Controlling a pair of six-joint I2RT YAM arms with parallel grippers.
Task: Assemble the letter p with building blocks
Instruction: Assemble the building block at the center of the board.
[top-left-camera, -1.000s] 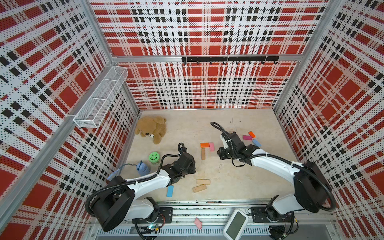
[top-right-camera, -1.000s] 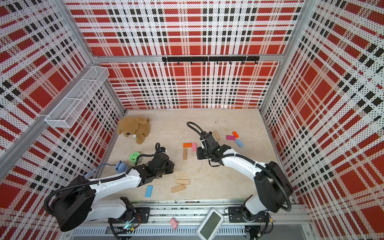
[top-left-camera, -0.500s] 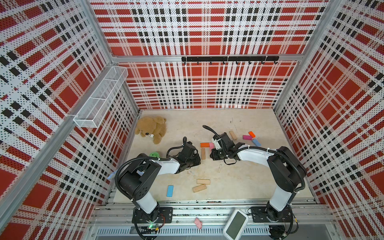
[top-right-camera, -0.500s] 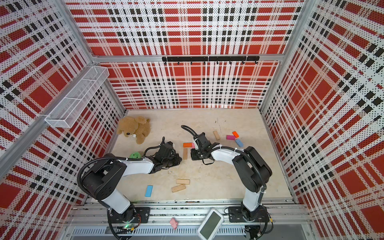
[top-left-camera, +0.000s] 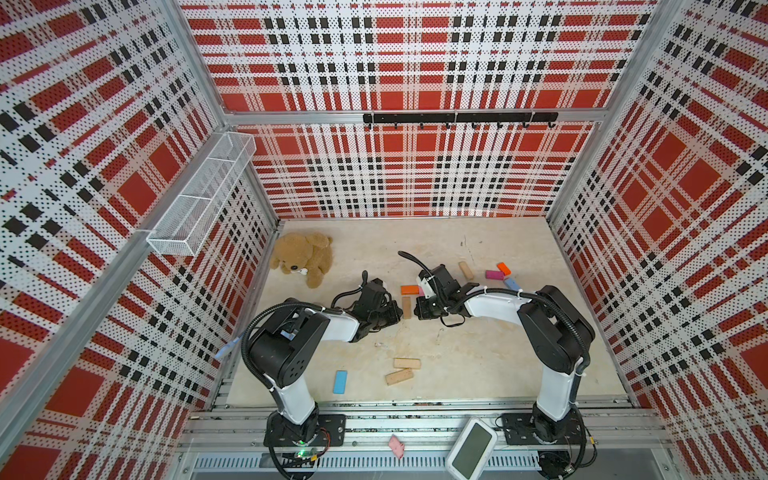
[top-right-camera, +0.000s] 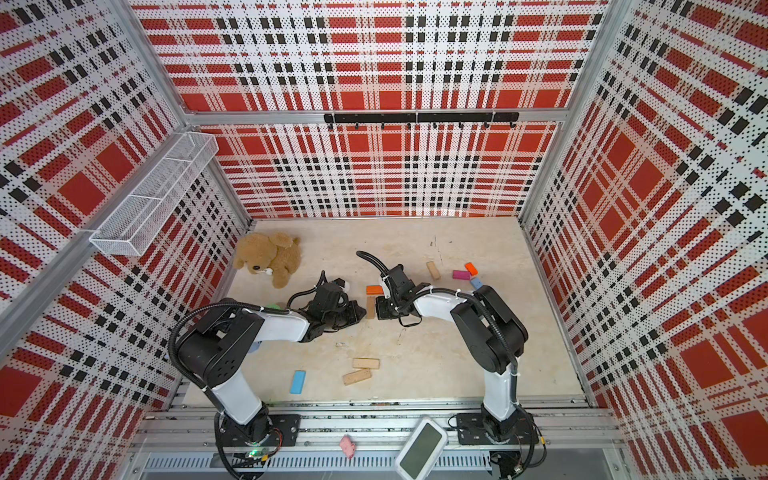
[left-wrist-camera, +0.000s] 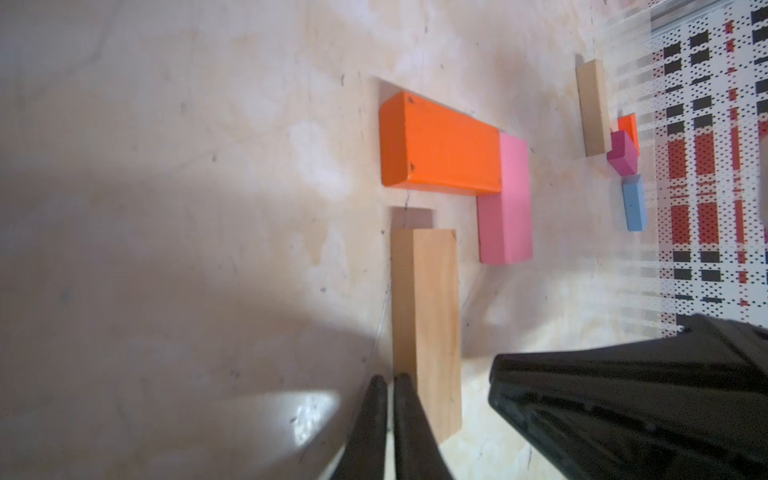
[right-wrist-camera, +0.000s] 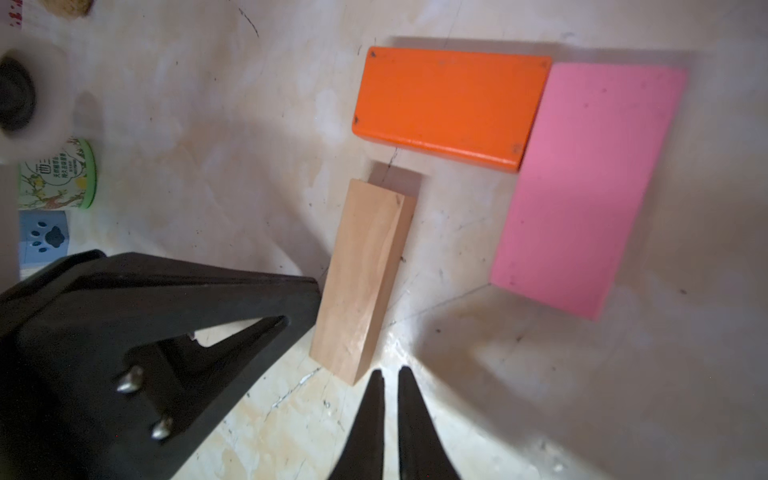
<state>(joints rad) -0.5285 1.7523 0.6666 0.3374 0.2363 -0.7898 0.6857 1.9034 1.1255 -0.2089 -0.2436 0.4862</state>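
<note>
An orange block (left-wrist-camera: 444, 153) lies crosswise in the middle of the table, with a light pink block (left-wrist-camera: 509, 208) butted against one end. A tan block (left-wrist-camera: 426, 316) lies below the orange block's other end, apart by a small gap. In both top views the tan block (top-left-camera: 407, 307) sits between my two grippers. My left gripper (left-wrist-camera: 390, 377) is shut and empty, its fingers against the tan block's long side. My right gripper (right-wrist-camera: 389, 371) is shut and empty, just off the corner of the tan block (right-wrist-camera: 365, 274).
Loose blocks lie at the back right: tan (top-left-camera: 466, 270), magenta (top-left-camera: 494, 274), orange (top-left-camera: 503, 268), light blue (top-left-camera: 511, 284). Two tan blocks (top-left-camera: 407, 363) and a light blue one (top-left-camera: 340, 382) lie near the front. A teddy bear (top-left-camera: 303, 257) sits back left, a green cylinder toy (right-wrist-camera: 58, 174) beside my left arm.
Both arms have swung inward toward the tan block under the orange one. Both grippers' jaws have narrowed to shut.
</note>
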